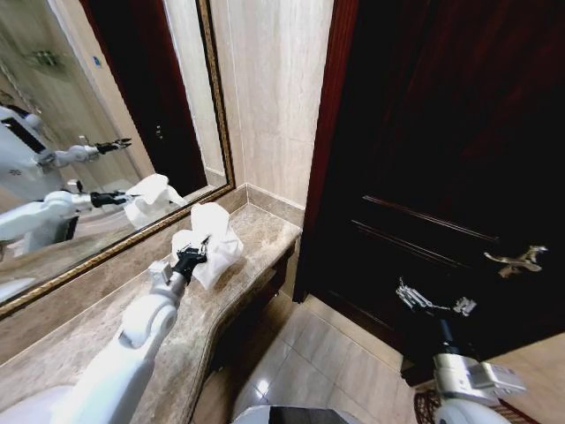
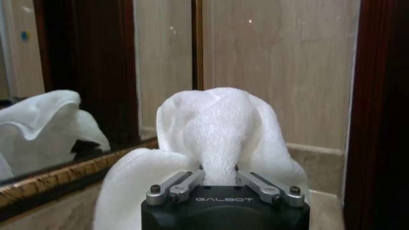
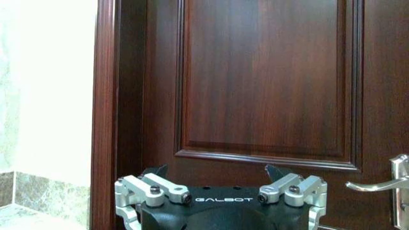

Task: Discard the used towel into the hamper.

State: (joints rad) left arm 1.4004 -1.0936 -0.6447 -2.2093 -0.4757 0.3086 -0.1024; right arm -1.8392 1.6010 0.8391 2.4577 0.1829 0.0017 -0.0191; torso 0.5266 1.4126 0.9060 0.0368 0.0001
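White left arm extends toward eleven o'clock; its black left gripper (image 1: 196,253) is clamped on a crumpled white cloth towel (image 1: 214,238). Right arm raised at four o'clock, silver-linked right gripper (image 1: 430,303) spread wide.

Your towel (image 1: 212,238) is a white, fluffy terry cloth, bunched into a loose upright mound with rounded folds at its top. It is held above the marble counter (image 1: 256,231) near the far end, just beside the gold-framed mirror (image 1: 106,132), which shows its reflection. At your lower right, you can see a sliver of the hamper (image 1: 425,406): dark reddish-brown open weave down on the floor, well apart from the towel.
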